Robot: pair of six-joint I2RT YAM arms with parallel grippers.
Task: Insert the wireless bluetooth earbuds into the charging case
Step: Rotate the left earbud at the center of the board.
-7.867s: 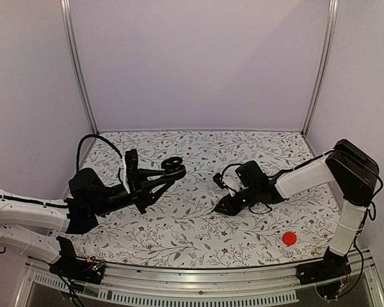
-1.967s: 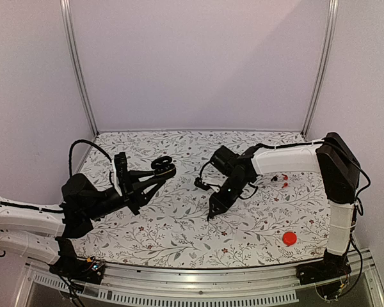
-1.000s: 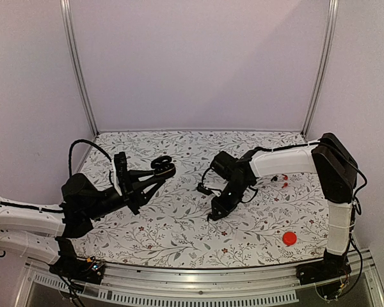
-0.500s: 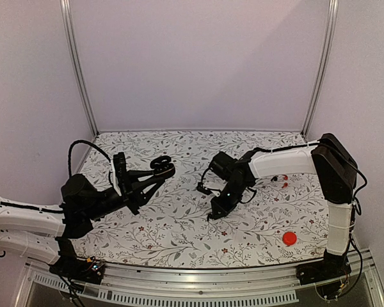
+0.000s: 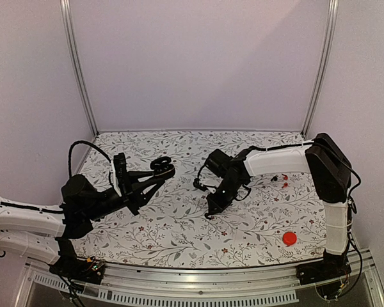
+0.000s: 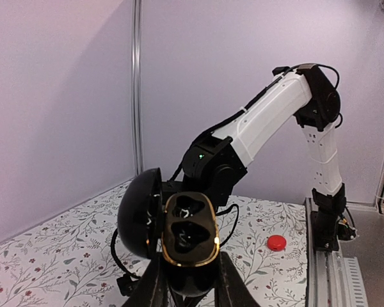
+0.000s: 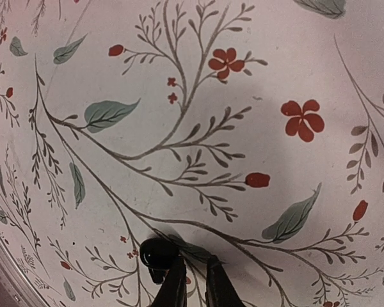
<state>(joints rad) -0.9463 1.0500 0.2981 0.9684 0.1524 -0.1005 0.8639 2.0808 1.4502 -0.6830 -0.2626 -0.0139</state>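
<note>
Right end effector, fingers together at the table's middle, black earbud just beside them, seemingly ungrasped; left end effector clamps open charging case above table's left side; pickup step, likely needs parting and recentring.

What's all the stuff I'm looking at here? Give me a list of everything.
Charging case: one, glossy black with a gold rim, hinged open, held up above the cloth.
Earbuds: two seen, black, one on the cloth right beside the right fingertips, the other farther back on the right.
Disc: one, red, flat on the cloth, near edge on the robot's right side.
Tablecloth: one, white with red flowers and green leaves, covering the table.
Left end effector: one, black, shut on the charging case.
Right end effector: one, black, shut, tips down at the cloth.
</note>
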